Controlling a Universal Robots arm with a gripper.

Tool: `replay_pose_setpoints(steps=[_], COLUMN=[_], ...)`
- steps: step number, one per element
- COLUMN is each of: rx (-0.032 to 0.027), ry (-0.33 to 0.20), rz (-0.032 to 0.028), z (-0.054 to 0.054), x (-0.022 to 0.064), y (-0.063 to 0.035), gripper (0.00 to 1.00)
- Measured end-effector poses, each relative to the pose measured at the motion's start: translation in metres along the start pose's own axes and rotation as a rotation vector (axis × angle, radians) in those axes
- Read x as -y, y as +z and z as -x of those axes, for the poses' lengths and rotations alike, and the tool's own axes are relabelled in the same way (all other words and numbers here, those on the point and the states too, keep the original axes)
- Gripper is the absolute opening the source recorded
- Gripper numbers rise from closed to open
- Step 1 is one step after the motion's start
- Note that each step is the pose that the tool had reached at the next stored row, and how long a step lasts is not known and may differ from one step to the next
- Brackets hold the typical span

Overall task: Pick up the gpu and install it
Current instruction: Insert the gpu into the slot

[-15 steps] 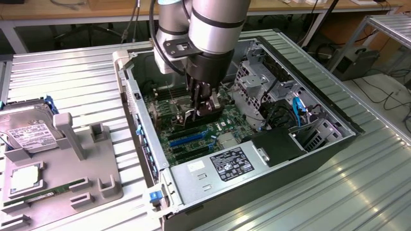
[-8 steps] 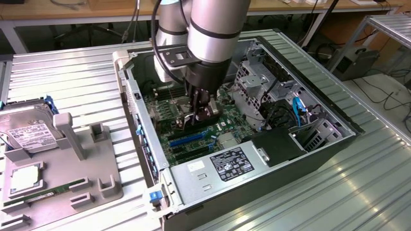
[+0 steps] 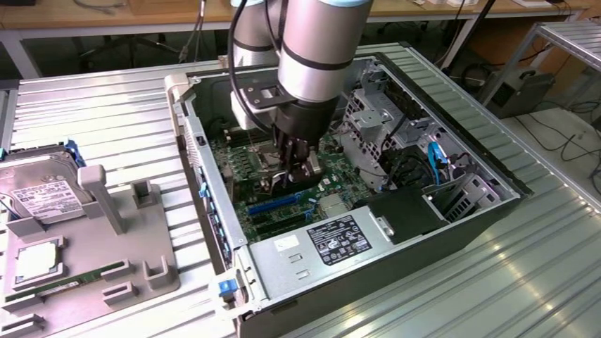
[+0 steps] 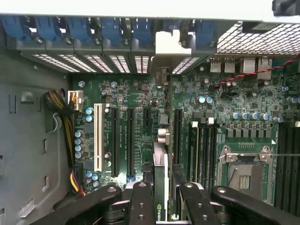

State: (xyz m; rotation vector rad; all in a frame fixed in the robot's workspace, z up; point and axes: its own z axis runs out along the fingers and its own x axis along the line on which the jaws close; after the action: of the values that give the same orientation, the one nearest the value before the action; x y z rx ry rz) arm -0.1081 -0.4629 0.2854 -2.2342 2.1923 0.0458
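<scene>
- Gripper [image 4: 160, 199] sits nearest the wrist camera, jaws clamped on the gpu [image 4: 161, 168], held edge-on.
- Card hangs inside the open PC case [image 3: 488, 211], low over the motherboard [image 4: 140, 93], bracket [image 4: 172, 44] up at the rear slot openings.
- Judgement: keep the card upright, square to its slot, and press down evenly.

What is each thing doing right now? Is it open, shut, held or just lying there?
Gripper: shut on the gpu.
Gpu: held on edge over the motherboard slots.
Computer case: open, lying on its side.
Hard drive: lying in the tray.
Memory stick: lying in the tray.
</scene>
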Motion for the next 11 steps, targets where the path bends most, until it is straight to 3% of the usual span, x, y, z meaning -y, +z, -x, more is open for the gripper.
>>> replay_pose_setpoints(steps=[11], rx=[-0.0002], ry=[-0.001], rz=[0.0000], z=[0.000], x=[-0.0031], y=[0.0179], gripper=[0.26])
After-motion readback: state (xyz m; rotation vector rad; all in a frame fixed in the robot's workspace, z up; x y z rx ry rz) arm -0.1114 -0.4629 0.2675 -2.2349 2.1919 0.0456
